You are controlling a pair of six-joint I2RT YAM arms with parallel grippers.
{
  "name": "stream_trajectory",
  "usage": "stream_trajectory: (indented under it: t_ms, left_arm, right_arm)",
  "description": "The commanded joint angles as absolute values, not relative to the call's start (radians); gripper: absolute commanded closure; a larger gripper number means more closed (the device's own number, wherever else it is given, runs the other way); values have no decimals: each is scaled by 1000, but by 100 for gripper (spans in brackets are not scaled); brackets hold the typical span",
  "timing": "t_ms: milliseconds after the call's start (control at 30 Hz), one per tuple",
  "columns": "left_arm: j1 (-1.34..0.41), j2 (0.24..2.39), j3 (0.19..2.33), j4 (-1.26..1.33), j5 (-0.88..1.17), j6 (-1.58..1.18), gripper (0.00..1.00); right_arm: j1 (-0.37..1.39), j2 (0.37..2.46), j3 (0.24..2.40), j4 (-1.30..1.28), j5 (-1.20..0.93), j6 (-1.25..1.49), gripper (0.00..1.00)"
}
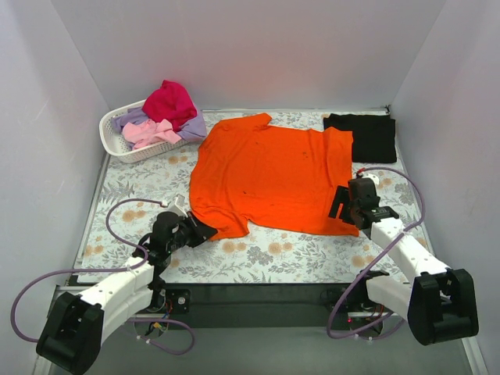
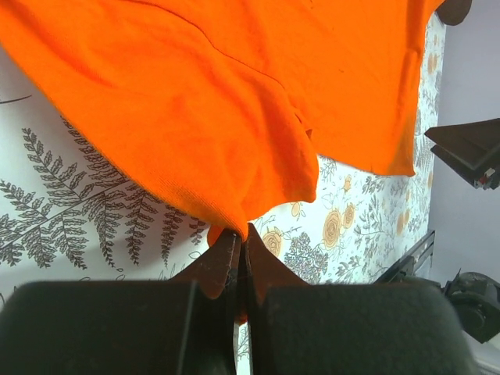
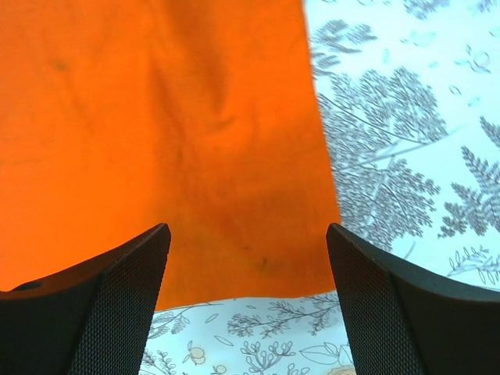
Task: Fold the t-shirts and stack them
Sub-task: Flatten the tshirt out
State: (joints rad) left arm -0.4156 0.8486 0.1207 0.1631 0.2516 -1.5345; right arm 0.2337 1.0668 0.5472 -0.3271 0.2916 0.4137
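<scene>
The orange shirt (image 1: 269,176) lies spread at the middle of the table (image 1: 258,254), its fold seemingly just starting. The left gripper (image 1: 208,231) is pinched tight on the shirt's corner at 7 o'clock. The right gripper (image 1: 340,203) hangs over the 5 o'clock corner, jaws apart, holding nothing. Next, I judge, the right must close on that corner so both can carry the near edge toward 12 o'clock. A black shirt (image 1: 363,134) lies at 2 o'clock.
</scene>
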Motion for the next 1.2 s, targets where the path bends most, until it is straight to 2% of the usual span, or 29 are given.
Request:
stream_trajectory:
  t_ms: [0, 300, 433, 633, 733, 833, 867, 1167]
  left_arm:
    - [-431, 819, 144, 154, 255, -1493, 100]
    - [-448, 824, 149, 132, 222, -1480, 100]
    - [-448, 827, 149, 137, 221, -1480, 100]
    - [-448, 834, 149, 140, 218, -1479, 100]
    - [-448, 838, 147, 141, 218, -1479, 100]
    - [-448, 841, 149, 143, 216, -1479, 100]
    - [-448, 842, 149, 144, 215, -1479, 100]
    - [-448, 842, 150, 146, 227, -1477, 100]
  right_arm:
    - [164, 1031, 522, -350, 224, 479, 26]
    - [31, 965, 473, -410, 204, 542, 25]
    - [-52, 951, 451, -420, 129, 532, 25]
    - [-74, 957, 416, -422, 46, 560, 30]
    - [-74, 940, 396, -420, 37, 578, 38]
    - [-74, 927, 384, -420, 52, 581, 56]
    - [-74, 920, 380, -422, 60, 578, 66]
    - [-74, 871, 399, -457, 113, 539, 99]
